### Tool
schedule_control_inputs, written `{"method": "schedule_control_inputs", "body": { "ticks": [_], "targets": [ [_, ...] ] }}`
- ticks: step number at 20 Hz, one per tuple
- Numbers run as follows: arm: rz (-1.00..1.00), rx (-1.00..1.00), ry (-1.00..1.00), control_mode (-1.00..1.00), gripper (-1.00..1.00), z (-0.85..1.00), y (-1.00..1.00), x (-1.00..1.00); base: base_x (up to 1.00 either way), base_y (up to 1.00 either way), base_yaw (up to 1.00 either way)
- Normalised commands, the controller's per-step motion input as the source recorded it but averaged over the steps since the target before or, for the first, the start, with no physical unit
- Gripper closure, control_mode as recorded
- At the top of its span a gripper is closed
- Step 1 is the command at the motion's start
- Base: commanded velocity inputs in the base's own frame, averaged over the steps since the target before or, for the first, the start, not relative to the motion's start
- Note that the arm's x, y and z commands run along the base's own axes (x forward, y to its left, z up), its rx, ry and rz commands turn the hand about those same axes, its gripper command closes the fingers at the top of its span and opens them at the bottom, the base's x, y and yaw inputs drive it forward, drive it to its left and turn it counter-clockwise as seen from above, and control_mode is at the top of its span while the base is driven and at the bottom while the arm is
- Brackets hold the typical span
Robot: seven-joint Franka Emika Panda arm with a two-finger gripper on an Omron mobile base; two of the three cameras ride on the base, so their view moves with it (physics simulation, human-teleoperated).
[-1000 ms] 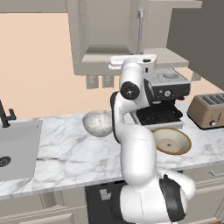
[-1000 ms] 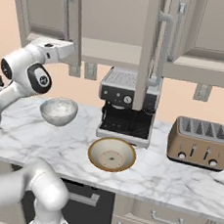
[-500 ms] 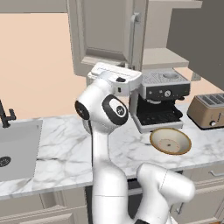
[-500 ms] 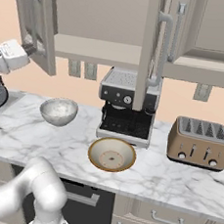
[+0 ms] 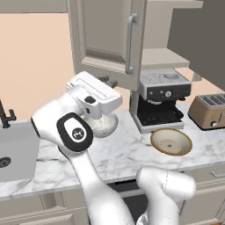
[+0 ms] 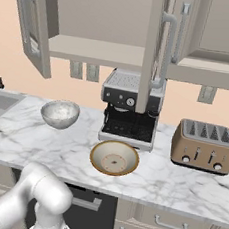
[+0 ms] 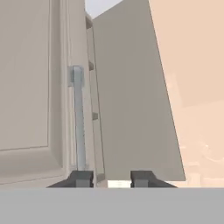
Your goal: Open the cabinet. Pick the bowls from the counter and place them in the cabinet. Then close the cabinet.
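The cabinet (image 6: 97, 14) stands with both doors swung out, and its inner shelf (image 6: 98, 52) shows. The left door (image 5: 105, 39) carries a silver bar handle (image 5: 130, 44). My gripper (image 7: 112, 178) is open by a narrow gap with nothing in it, and its left fingertip (image 7: 81, 178) lines up under that handle (image 7: 78, 118). My white hand (image 5: 94, 92) hangs below and left of the door, in front of the marbled bowl (image 5: 105, 125). That bowl (image 6: 60, 113) and the tan bowl (image 6: 114, 158) sit on the counter (image 6: 42, 143).
A coffee machine (image 6: 129, 110) stands under the cabinet's right door (image 6: 151, 50), with a toaster (image 6: 203, 147) to its right. The sink (image 5: 13, 149) lies at the counter's left end. A narrower wall cabinet (image 6: 211, 37) hangs at the right. Drawers (image 6: 169, 223) run below.
The left door has swung from nearly shut to wide open. My arm has swung left and down, away from the handle, and now covers part of the marbled bowl in the left base view.
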Motion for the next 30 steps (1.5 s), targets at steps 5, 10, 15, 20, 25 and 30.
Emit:
{"method": "schedule_control_inputs", "body": {
  "ticks": [5,10,15,20,25,30],
  "targets": [
    [-0.11,0.02,-0.13,-1.00,-1.00,0.44,-0.41,-0.90,0.00,0.00,0.00],
    [0.04,0.22,-0.03,-1.00,-1.00,0.53,-1.00,-0.57,0.00,0.00,0.00],
    [0.16,0.18,-0.11,-1.00,-1.00,0.01,-1.00,-0.35,0.00,0.00,0.00],
    [0.27,0.11,-0.12,-1.00,-1.00,0.00,-1.00,-0.24,0.00,0.00,0.00],
    [0.34,0.06,-0.07,-1.00,-1.00,0.00,-0.98,0.02,0.00,0.00,0.00],
    [0.30,0.06,0.00,-1.00,-1.00,-0.12,-0.40,0.63,0.00,0.00,0.00]
  ]
}}
